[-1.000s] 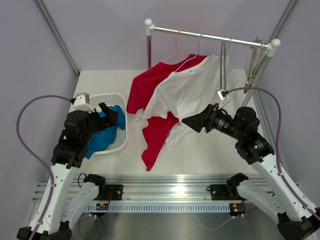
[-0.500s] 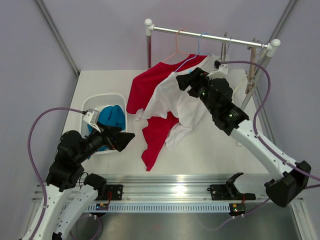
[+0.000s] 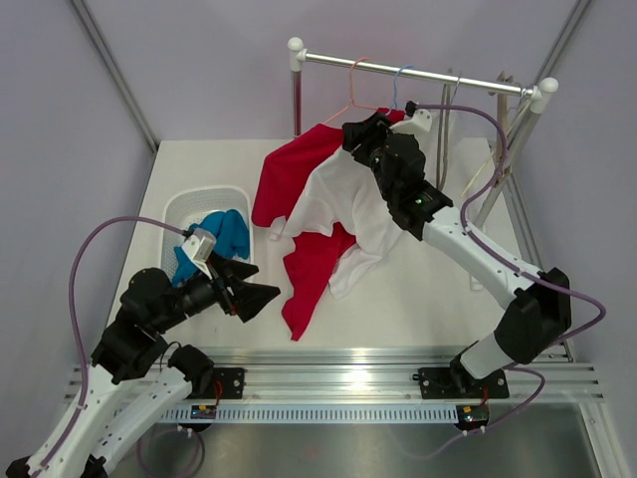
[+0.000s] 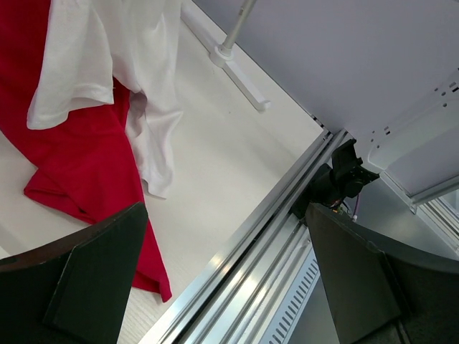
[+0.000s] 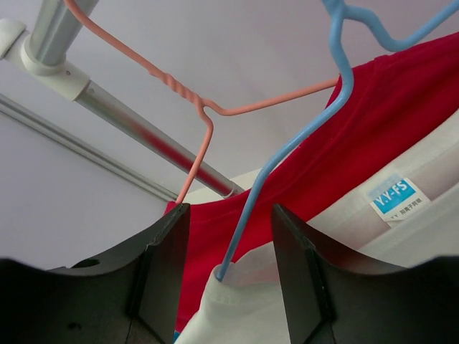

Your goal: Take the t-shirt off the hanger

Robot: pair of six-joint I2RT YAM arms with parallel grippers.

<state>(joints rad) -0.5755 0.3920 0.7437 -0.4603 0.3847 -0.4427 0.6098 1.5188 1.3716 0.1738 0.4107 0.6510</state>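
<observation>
- across the whole scene, the flat white bench [image 3: 428, 299] carries the rack's feet, and the lowest folds of both shirts seem to trail onto it, so they look to hang with some slack.
- the silver metal clothes rail [image 3: 418, 73] stands at the far side; both hangers hook over it, which puts the work up high.
- the white cotton t-shirt [image 3: 348, 194], the task's thing by my reading, is on its hanger on the rail, draped down and left over its neighbour.
- the red cotton t-shirt [image 3: 299, 169] hangs just behind and to the left of it, partly covered.
- the white slatted plastic basket [image 3: 179, 209] sits at the bench's left with a blue cloth [image 3: 224, 234] in it, likely the drop point for removed clothes.
- the left fingers [image 4: 93, 279] are spread and empty, high over the bench near the hems, probably ready to pull the cloth downward.
- the right fingers [image 5: 161, 272] are apart, clamped on nothing, straddling the collar to pinch there, i judge.
- the thin blue wire hanger [image 5: 298, 136] runs into the white collar between them.
- the thin pink wire hanger [image 5: 172, 82] carries the red shirt.
- the blue neck label [image 5: 393, 197] shows that the collar's inside faces the wrist camera.
</observation>
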